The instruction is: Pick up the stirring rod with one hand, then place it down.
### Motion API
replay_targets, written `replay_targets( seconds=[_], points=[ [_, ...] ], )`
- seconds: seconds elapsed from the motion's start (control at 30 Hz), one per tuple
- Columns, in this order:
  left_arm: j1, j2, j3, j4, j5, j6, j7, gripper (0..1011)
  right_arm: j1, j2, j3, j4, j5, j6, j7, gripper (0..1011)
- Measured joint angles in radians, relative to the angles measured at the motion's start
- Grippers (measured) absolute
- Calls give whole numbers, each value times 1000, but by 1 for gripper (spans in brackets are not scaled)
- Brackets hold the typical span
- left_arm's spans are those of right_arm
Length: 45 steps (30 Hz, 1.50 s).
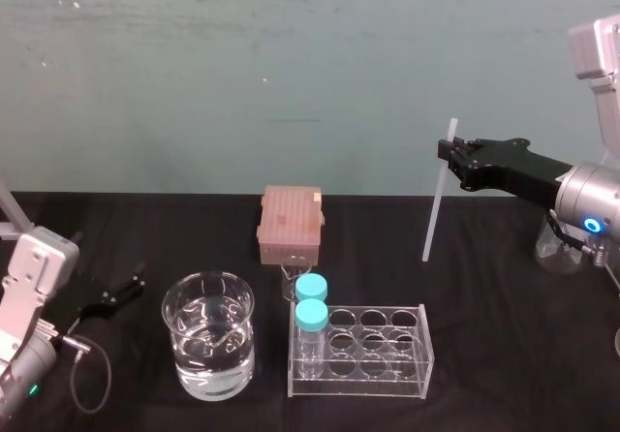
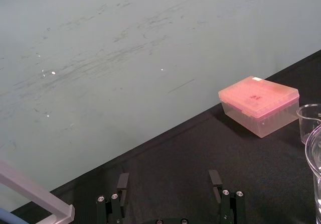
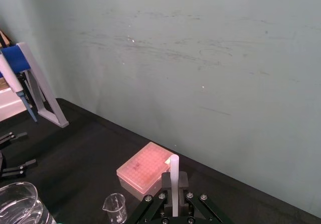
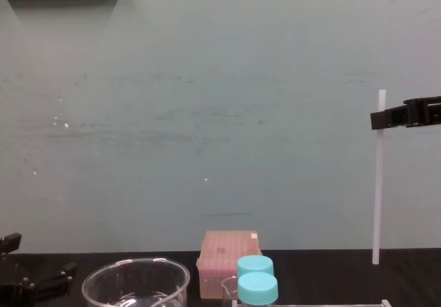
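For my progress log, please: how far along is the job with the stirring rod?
Done: the pick-up; the right claw is shut on the stirring rod, nearly upright over the table. In hand: holding it. Left: placing it down. The left claw sits open, idle, at left.

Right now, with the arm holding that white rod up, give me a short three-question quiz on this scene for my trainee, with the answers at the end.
1. True or false: the right gripper is shut on the stirring rod near its top end, and the rod hangs close to upright.
2. Where do the two blue-capped bottles stand in the clear rack? A) at its left end; B) at its right end; C) in the middle column.
3. Fill in: the left gripper, low at the left of the table, is ___ and holds nothing.

Key: 1 true; 2 A; 3 open.
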Motion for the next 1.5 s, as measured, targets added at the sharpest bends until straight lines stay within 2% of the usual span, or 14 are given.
replay_targets(
  seconds=[0.83,0.97,1.23,1.5],
  points=[
    [0,0,0,0,0,0,0,1005,0,0,0,0,0,0,0,68],
    [0,0,0,0,0,0,0,1005,-8,7,15,-19,9,3,18,68],
    [0,0,0,0,0,0,0,1005,-49,63,65,-103,77,34,44,68],
    [0,0,0,0,0,0,0,1005,-126,159,123,-204,164,51,78,68]
  ],
)
